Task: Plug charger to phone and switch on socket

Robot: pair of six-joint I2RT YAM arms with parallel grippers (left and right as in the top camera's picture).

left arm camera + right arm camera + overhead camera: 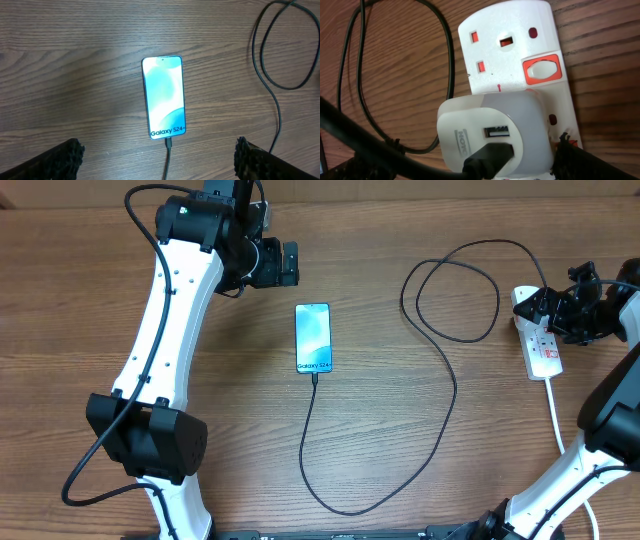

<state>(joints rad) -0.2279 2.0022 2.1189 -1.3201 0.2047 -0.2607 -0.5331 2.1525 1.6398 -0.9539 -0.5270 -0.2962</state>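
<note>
My right claw [470,162], apart: its view shows the glossy white socket [520,45] and its orange switch [541,70]. My left claw [157,157], apart, above the slim phone [164,97].

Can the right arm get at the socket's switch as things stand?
Likely yes: the right gripper hovers open just above the socket, and one switch lies uncovered. Any switch beside the white adapter is hidden.

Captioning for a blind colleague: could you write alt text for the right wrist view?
A white power strip lies on a wooden table, a white adapter plugged into it with the black charger cable in its USB port. Above the adapter are an empty outlet and an orange-red switch; the cable loops to the left.
</note>
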